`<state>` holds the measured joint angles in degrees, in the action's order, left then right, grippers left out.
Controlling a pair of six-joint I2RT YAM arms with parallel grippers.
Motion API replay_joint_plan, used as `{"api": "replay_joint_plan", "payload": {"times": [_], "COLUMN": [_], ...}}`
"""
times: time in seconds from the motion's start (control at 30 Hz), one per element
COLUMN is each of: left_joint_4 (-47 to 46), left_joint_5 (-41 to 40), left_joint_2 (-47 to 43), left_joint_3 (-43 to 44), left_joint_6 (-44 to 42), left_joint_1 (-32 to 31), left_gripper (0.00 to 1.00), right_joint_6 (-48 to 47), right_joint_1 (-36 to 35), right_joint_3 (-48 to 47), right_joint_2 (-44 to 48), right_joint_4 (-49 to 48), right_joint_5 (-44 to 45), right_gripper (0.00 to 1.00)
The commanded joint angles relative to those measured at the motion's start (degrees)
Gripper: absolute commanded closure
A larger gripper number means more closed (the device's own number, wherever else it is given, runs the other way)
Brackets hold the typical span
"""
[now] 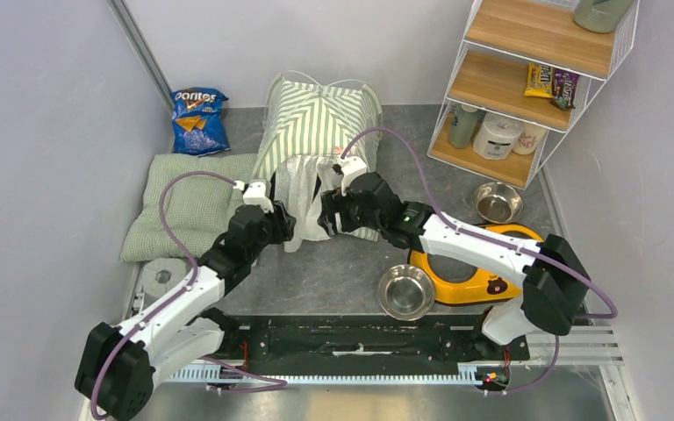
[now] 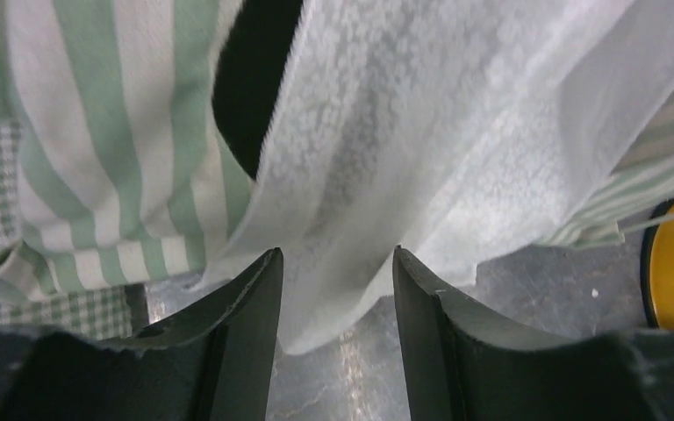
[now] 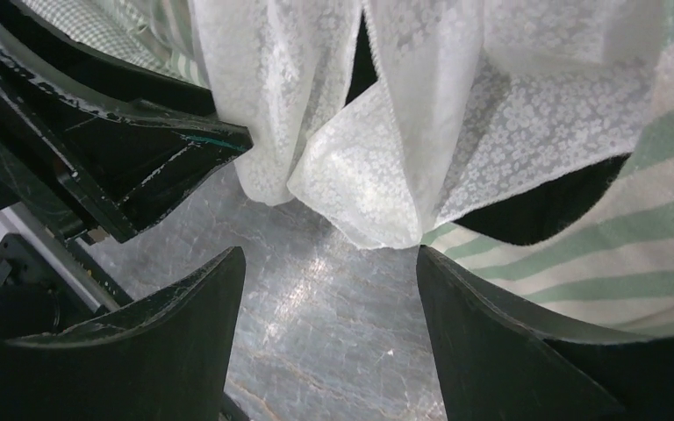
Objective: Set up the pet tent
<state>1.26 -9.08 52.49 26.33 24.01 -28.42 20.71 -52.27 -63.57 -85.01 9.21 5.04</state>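
- The pet tent point(image 1: 316, 123) stands upright in the upper centre of the top view, on the grey worktop point(image 1: 333, 272). Its striped roof is raised and thin poles point(image 1: 311, 79) arch over the top.
- Judgement: the main erection step appears done, since the body holds a box shape unaided.
- The white mesh flaps point(image 1: 303, 197) at the front hang loose and bunched, with their lower edge on the worktop. The dark entrance shows behind them in both wrist views.
- Judgement: what is left is to arrange the front flaps and open the entrance.
- The left fingers point(image 2: 237, 351) are released. They stand apart, with a hanging mesh flap in the gap and not pinched.
- The right fingers point(image 3: 491, 351) are released and spread wide, just below the flap's lower edge, with nothing between them.
- The pale green cushion point(image 1: 193, 206) lies left of the tent, outside it and touching its side.
- The yellow bowl holder point(image 1: 465, 272) and a steel bowl point(image 1: 405, 291) sit at lower right, apart from the tent.
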Motion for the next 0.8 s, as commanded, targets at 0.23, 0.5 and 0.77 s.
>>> {"api": "replay_joint_plan", "payload": {"times": [0.23, 0.5, 0.77], "left_joint_4": [-13.76, 8.12, 24.29], "left_joint_5": [-1.5, -7.31, -16.83], "left_joint_2": [4.64, -4.49, -8.17], "left_joint_3": [-0.78, 8.97, 19.73], "left_joint_6": [1.92, 1.46, -2.76], "left_joint_1": [-0.31, -0.23, -0.25], "left_gripper": [0.79, 0.98, 0.98], "right_joint_6": [3.49, 4.36, 2.68], "right_joint_1": [0.07, 0.06, 0.02], "right_joint_3": [-4.17, -5.76, -6.56], "right_joint_2": [-4.51, -7.12, -12.38], "right_joint_4": [-6.31, -5.66, -8.4], "right_joint_5": [9.88, 10.83, 17.12], "right_gripper": [0.33, 0.36, 0.35]}}
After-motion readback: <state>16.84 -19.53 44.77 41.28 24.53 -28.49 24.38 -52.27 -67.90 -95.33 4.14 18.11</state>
